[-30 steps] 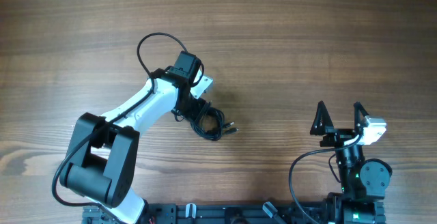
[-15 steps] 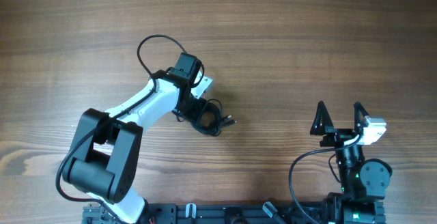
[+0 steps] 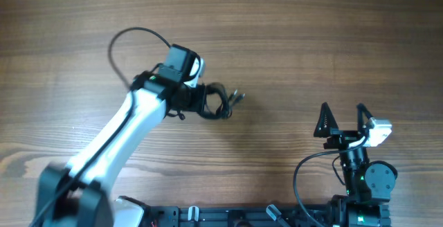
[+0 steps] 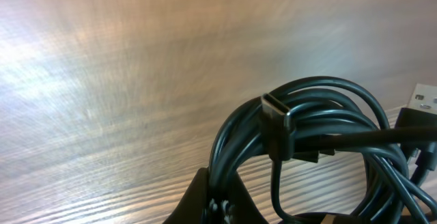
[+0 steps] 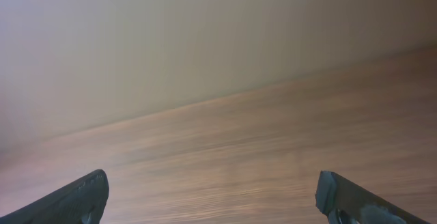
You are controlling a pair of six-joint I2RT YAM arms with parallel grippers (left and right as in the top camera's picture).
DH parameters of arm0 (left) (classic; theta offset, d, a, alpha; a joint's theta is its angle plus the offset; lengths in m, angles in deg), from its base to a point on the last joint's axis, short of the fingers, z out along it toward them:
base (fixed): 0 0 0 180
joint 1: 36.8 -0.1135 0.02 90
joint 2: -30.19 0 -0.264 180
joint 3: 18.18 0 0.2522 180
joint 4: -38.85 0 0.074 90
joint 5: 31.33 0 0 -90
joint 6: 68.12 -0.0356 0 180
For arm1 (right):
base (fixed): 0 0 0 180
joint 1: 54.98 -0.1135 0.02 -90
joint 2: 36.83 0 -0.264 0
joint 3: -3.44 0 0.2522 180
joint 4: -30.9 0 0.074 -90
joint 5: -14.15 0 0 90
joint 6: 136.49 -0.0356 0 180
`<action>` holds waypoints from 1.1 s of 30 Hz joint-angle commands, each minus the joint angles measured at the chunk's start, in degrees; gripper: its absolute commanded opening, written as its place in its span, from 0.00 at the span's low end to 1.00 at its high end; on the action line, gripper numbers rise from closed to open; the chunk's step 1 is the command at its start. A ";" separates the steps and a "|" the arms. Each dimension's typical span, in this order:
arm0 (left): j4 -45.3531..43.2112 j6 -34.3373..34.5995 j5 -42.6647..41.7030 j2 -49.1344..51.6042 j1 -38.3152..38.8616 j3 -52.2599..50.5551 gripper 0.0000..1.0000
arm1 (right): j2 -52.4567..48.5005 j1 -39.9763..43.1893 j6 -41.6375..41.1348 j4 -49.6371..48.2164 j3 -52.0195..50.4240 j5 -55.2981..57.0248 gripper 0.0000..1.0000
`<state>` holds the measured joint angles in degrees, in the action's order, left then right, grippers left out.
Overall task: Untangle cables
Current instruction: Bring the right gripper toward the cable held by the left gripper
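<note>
**Left gripper** [image 3: 196, 100]: jaws closed together on one side of the bundle of black cables [image 3: 214, 103]. The bundle hangs from the jaws above the wooden table [image 3: 311, 33]. In the left wrist view the cords form tight overlapping loops, with a USB-A plug [image 4: 276, 112] at the right side of the coil. The bundle is clear of the table.

**Right gripper** [image 3: 342, 113]: jaws spread wide and empty, well apart from the bundle, near the table's front edge.

**Step in hand:** securing the coil, with no strand separated yet. The next move probably calls for the right gripper to reach across, pinch a free plug end and draw it out against the left gripper's hold.
</note>
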<state>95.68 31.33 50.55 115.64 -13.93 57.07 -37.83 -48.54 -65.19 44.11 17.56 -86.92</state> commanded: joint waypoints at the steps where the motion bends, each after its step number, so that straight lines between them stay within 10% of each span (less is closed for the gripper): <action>1: -1.77 3.91 -1.46 -8.17 0.13 1.46 0.04 | -0.46 -0.20 -28.13 -1.14 -0.07 -12.13 1.00; 5: -2.51 3.89 -1.46 -11.69 0.13 1.46 0.04 | -2.14 -0.20 -47.80 -1.38 -0.07 -24.35 1.00; 19: -1.29 4.52 -3.19 -11.19 0.15 1.40 0.04 | -16.59 -0.20 -27.19 -1.62 10.78 -31.80 0.99; 33: 2.78 2.91 -7.96 -6.62 0.15 1.36 0.04 | -54.77 -13.70 -12.79 -3.65 30.51 -44.11 0.51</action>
<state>96.84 35.11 44.74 107.64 -13.93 57.58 -88.95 -57.02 -82.98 41.68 44.86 -129.00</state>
